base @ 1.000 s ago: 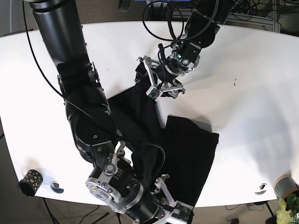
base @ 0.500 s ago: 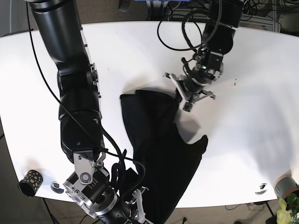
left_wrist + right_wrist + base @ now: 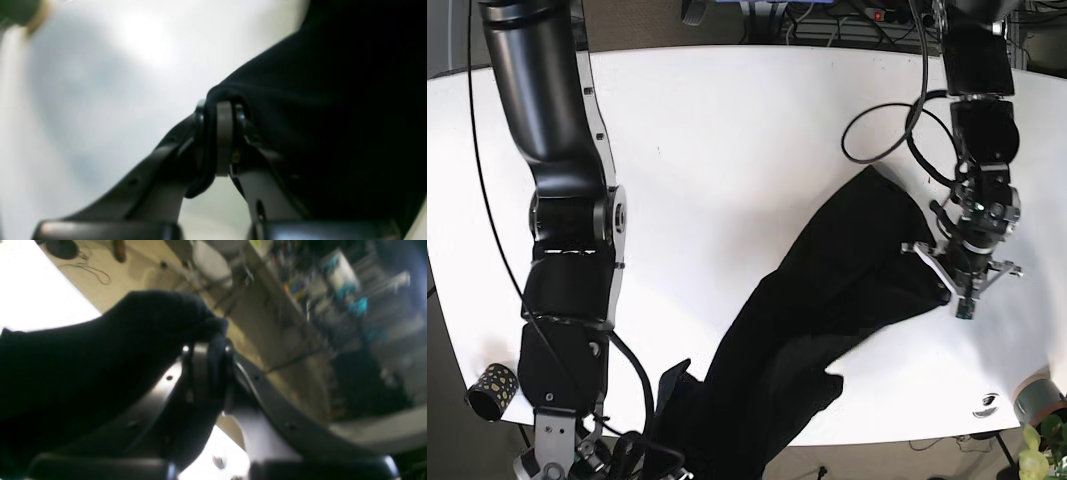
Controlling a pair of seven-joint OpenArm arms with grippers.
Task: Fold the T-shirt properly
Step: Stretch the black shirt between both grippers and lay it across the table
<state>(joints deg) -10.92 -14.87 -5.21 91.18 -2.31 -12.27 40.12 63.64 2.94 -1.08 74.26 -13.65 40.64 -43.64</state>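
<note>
The black T-shirt lies stretched in a diagonal band from the table's right middle to past its front edge. My left gripper is shut on the shirt's right edge; the left wrist view shows its fingertips pinching a fold of black cloth well above the white table. My right gripper is high at the front edge, mostly out of the base view. In the right wrist view it is shut on a bunched end of the shirt, off the table.
The white table fills the base view. A small black cup with yellow dots stands at the front left. A round marker, a grey pot and a plant are at the front right. Cables hang by the left arm.
My left gripper has swung right and toward the front, pulling the shirt's end with it. My right gripper has moved sideways at the front edge. The shirt has gone from bunched to stretched diagonally.
</note>
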